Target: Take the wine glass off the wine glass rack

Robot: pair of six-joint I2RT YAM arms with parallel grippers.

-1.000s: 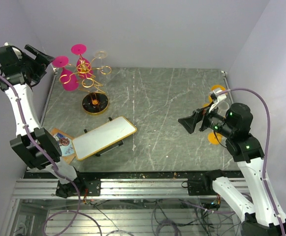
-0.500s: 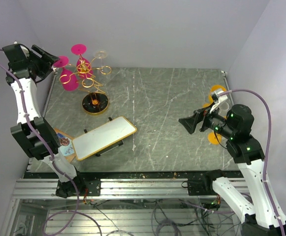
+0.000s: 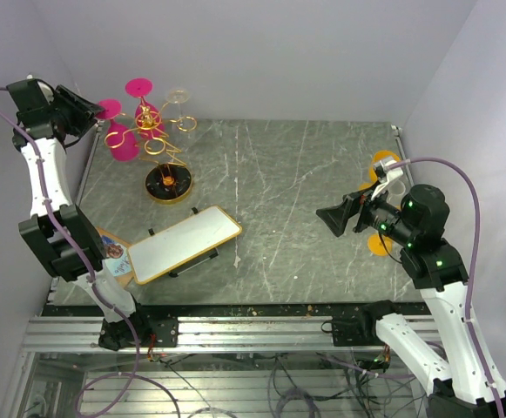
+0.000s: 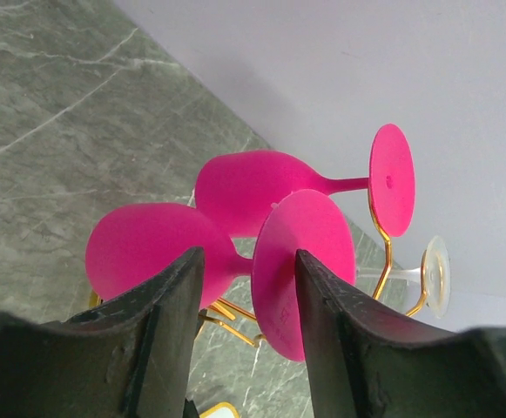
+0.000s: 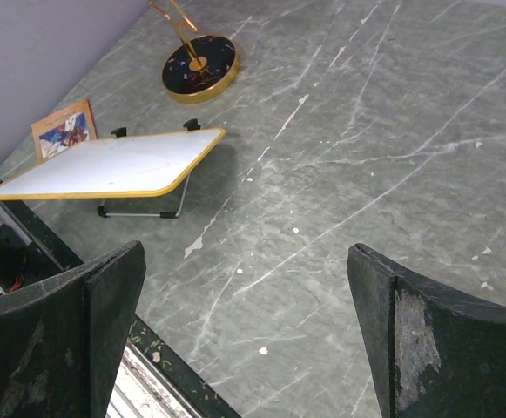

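left gripper [image 4: 248, 261] is half open, jaws on both sides of the foot of the nearer pink glass [image 4: 148, 248] – contact i cannot tell. the glass hangs on the rack [image 3: 167, 157], far-left corner. right gripper [image 5: 246, 257] – wide, empty.

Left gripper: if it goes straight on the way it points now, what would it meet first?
Most likely the nearer pink wine glass: its foot lies in the gap between the open fingers of the left gripper, just ahead. Depth is unclear, so I cannot say how close it is.
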